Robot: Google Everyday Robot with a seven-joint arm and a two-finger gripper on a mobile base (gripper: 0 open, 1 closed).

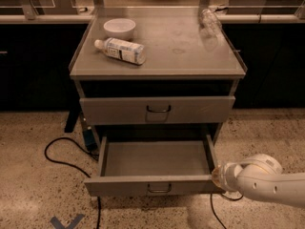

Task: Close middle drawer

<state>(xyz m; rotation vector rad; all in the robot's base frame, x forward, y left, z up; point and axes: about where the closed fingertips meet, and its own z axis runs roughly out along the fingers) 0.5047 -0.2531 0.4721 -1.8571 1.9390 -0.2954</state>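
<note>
- The middle drawer point(119, 185) stands pulled far out of the bench point(190, 56), low and near the floor point(33, 194).
- Its flat grey tray lies open to the view and nothing is seen in it.
- Its low front panel carries a small wire handle point(158, 190) in the centre.
- The claw point(218, 175) is at the right front corner of the middle drawer, at the right end of the front panel. It seems to touch that corner.
- If the claw is open or closed, I cannot tell. I cannot see it holding anything.
- The white arm point(267, 185) comes in from the right edge, low, just beside the right side of the drawer.
- Above the middle drawer, the upper drawer point(109, 109) has a taller front with a dark handle point(158, 109). It is pushed in.
- On top of the bench a white bowl point(119, 27) stands at the back left.
- A white bottle point(121, 50) lies on its side just in front of the bowl.
- A clear bottle point(209, 22) lies at the back right, well apart from the other two.
- A black cable point(59, 152) runs in loops on the floor to the left of the bench.
- A blue mark point(66, 222) is on the floor at the bottom left.
</note>
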